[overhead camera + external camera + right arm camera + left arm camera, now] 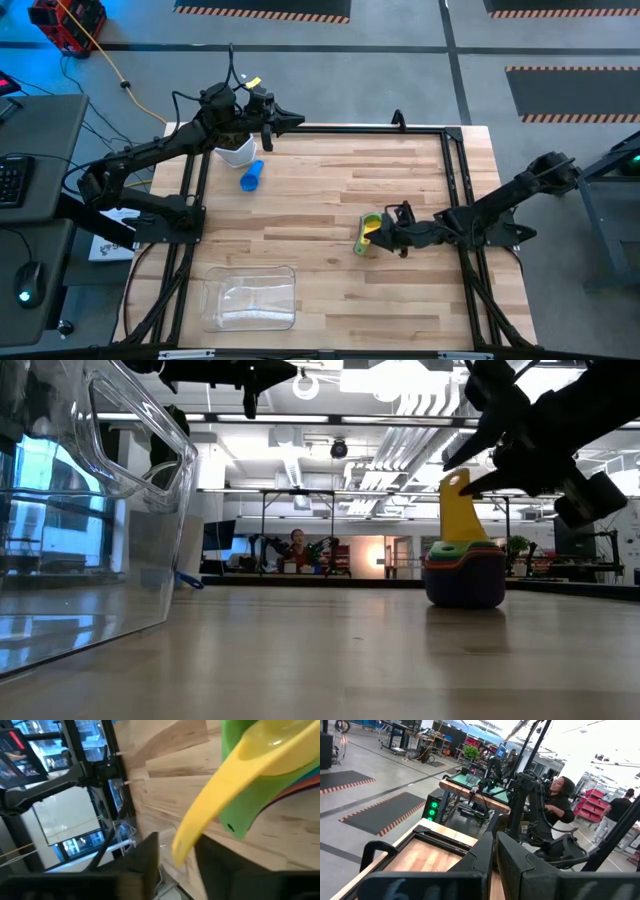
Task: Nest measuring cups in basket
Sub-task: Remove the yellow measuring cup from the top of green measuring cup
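Our right gripper [384, 233] straddles the stacked cups' [368, 236] yellow handle [200, 827], fingers parted, for lifting toward the basket [250, 296]; left gripper [292, 121] parked, closed.

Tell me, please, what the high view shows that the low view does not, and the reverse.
Only the high view shows all of the light blue cup lying alone beside the white pot, with the left gripper raised over the table's far edge. Only the low view shows a person in the room behind and the yellow handle standing upright. Both show the clear basket, holding no cups, the nested cup stack, and the right gripper at the stack.
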